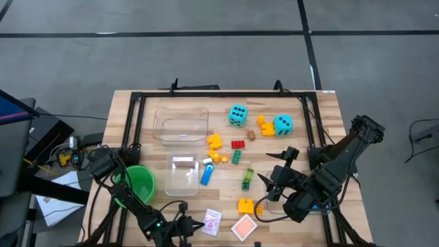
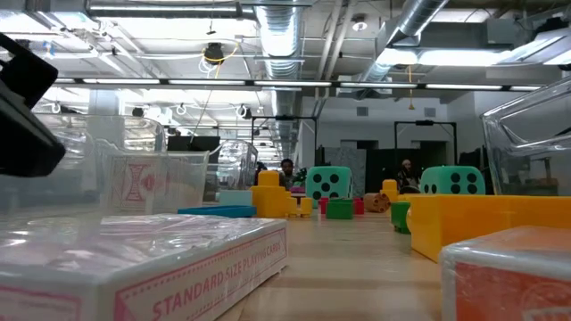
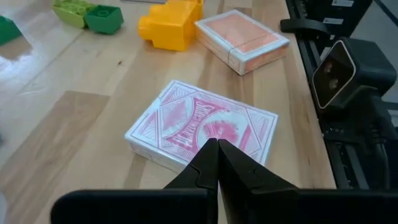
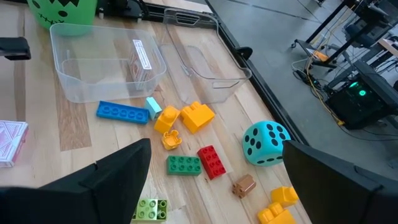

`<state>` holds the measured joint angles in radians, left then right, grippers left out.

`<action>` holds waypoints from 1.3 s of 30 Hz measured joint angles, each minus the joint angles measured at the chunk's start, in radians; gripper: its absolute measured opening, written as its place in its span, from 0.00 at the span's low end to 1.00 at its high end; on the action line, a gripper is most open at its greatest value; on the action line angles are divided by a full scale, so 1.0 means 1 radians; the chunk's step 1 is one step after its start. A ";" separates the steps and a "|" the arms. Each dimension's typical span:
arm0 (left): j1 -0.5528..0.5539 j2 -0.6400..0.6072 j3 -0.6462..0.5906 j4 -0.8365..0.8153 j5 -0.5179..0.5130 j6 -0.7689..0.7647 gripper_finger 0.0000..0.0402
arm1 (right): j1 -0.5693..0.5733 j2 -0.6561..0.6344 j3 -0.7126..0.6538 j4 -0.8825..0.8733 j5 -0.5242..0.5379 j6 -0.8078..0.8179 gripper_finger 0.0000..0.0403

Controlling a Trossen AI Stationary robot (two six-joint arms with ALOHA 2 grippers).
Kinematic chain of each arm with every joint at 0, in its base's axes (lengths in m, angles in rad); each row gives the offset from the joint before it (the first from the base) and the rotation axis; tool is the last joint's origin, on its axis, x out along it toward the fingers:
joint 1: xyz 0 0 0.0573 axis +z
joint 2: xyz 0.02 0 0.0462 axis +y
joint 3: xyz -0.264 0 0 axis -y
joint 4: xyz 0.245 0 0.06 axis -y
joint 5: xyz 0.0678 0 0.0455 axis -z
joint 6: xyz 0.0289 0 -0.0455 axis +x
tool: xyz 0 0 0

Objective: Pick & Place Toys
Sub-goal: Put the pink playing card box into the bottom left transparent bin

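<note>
High view: left gripper (image 1: 180, 226) jaws shut, empty; right gripper (image 1: 276, 173) jaws wide, empty.

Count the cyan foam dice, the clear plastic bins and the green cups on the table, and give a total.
Cyan foam dice with black dots: 2
Clear plastic bins: 3
Green plastic cup: 1
Total: 6

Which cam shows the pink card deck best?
Left wrist view: the pink card deck lies mid-frame, just beyond the shut left gripper. High view shows it small; low view only its edge; right wrist a corner.
</note>
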<state>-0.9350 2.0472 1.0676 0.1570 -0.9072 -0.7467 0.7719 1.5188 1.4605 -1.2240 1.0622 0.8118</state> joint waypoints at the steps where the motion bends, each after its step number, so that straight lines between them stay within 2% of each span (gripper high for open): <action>1: 0.002 0.000 0.000 0.001 0.010 0.000 0.00 | 0.000 0.000 0.000 0.000 0.000 0.000 0.88; 15: 0.013 0.024 -0.001 0.003 0.059 -0.037 0.00 | 0.000 0.000 0.000 0.000 0.000 0.000 0.88; 39: -0.021 0.032 0.001 -0.051 0.064 -0.130 0.00 | 0.000 0.000 0.000 0.001 0.000 0.000 0.88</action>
<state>-0.9561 2.0789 1.0683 0.1058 -0.8433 -0.8766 0.7719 1.5188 1.4605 -1.2232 1.0622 0.8120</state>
